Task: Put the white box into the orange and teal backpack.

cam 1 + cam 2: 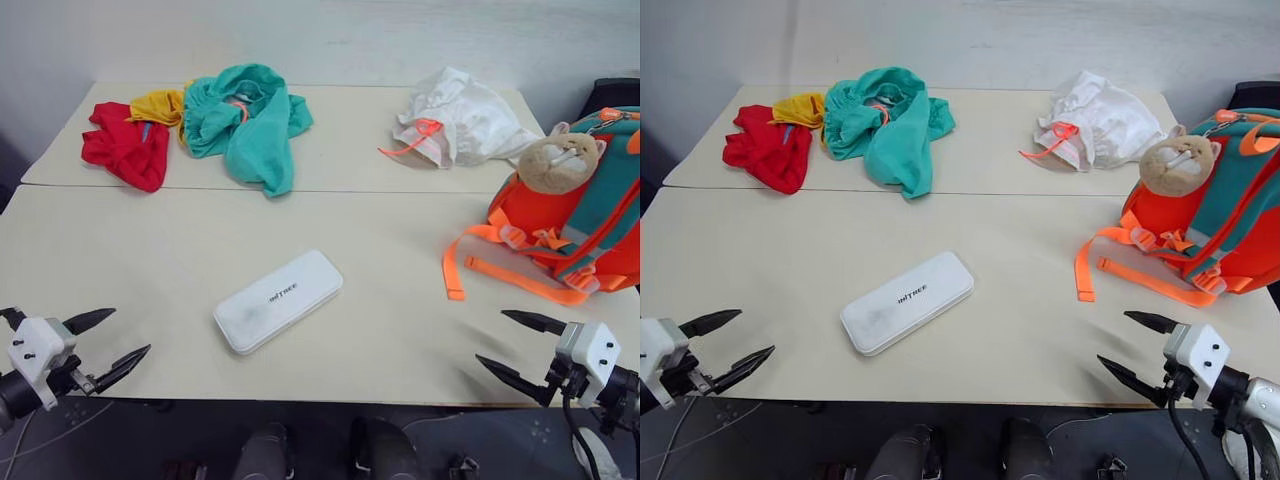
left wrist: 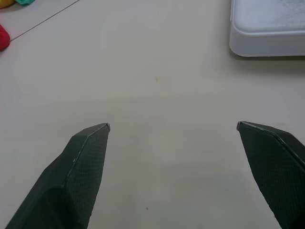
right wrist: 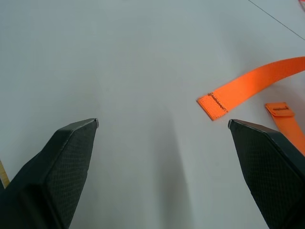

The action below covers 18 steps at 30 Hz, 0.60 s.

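White box lying flat mid-table, both grippers empty with fingers spread wide.

The beige table (image 1: 400,330) carries everything. At its right edge the orange and teal backpack (image 1: 590,215) stands with a beige plush animal (image 1: 560,160) on it and an orange strap (image 3: 248,90) trailing out. A teal garment (image 1: 245,120) lies at the back. The white box (image 1: 278,300), lying at a slant, bears small dark lettering too small to read. The left gripper (image 1: 108,338) and right gripper (image 1: 508,342) hover near the front corners, well apart from the box.

orange and teal backpack (image 1: 590,215) cut off at frame edge, opening unseen
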Available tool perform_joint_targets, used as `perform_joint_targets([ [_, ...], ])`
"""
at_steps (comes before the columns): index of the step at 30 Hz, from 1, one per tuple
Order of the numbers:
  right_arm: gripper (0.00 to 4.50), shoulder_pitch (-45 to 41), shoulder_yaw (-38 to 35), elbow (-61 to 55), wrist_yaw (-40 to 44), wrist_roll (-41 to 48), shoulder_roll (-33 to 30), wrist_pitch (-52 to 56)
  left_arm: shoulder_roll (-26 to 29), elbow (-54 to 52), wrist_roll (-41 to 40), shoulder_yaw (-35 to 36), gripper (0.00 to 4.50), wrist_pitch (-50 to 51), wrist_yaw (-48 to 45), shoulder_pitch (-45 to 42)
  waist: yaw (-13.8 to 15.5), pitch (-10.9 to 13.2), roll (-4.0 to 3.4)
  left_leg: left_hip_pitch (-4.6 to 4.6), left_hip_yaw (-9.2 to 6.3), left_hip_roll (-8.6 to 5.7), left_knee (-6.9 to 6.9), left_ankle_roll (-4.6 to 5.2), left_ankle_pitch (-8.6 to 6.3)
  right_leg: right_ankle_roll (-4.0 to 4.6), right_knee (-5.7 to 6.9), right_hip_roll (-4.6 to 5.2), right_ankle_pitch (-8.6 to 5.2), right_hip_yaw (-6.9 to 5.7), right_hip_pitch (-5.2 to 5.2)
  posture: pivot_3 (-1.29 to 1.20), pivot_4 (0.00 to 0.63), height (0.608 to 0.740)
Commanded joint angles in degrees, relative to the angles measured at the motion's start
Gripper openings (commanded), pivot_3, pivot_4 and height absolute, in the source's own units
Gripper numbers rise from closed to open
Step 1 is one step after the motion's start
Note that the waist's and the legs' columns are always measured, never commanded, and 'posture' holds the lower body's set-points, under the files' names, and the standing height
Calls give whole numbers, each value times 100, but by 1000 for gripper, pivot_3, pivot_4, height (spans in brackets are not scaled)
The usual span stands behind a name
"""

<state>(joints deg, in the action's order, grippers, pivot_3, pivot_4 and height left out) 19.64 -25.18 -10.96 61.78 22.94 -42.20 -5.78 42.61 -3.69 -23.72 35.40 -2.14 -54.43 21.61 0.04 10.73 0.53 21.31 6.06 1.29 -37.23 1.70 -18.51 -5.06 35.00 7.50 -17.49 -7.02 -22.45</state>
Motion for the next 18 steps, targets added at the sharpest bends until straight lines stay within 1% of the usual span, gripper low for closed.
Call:
perform_joint_targets([
  [1,4489,-97,13,57,25,44,-29,-119,-42,-97,-2,65,4500,-100,58,5,-1,0,0,0,0,0,1,0,0,0,0,0,0,0,0,0,150,740],
  [6,4489,-264,146,87,-9,28,-29,-41,30,-237,-326,57,4500,410,-55,40,-6,0,0,0,1,0,0,-2,5,0,0,0,0,0,0,0,150,740],
  [9,4489,-557,306,43,-127,95,-52,195,183,-482,-711,90,4500,1106,-211,125,-23,0,0,-1,1,0,-2,-2,6,0,3,0,0,0,0,0,150,740],
  [10,4489,-785,452,17,-121,195,-76,425,221,-594,-905,114,4500,1502,-165,150,-28,0,0,-1,1,0,-3,-4,9,0,6,0,0,1,0,0,150,740],
  [11,4315,-1084,665,-25,-86,315,-94,708,123,-738,-1195,196,4313,1926,77,140,-42,0,0,-2,2,1,-5,-9,13,0,8,0,0,2,0,0,150,740],
  [12,4105,-1471,928,-24,-81,320,-81,931,21,-962,-1364,187,4092,2111,122,234,-86,0,0,-5,3,3,-7,-16,17,0,9,-1,0,6,1,0,150,740],
  [14,3588,-2102,1354,22,-226,145,11,1218,-72,-1352,-1277,24,3615,2128,105,437,-135,2,-3,-7,6,3,-11,-16,19,1,19,0,0,15,-1,0,150,740],
  [16,2826,-2647,1790,185,-475,-178,238,1275,-209,-1719,-1296,-131,2862,2217,296,414,-144,3,-5,-6,6,3,-7,-19,21,3,20,0,-1,14,-5,0,150,740],
  [18,2110,-3070,2187,383,-682,-508,488,1199,-323,-1978,-1238,-306,2213,2274,463,376,-143,3,-4,-5,5,4,-4,-27,24,8,20,-3,-4,11,-7,0,150,740],
])
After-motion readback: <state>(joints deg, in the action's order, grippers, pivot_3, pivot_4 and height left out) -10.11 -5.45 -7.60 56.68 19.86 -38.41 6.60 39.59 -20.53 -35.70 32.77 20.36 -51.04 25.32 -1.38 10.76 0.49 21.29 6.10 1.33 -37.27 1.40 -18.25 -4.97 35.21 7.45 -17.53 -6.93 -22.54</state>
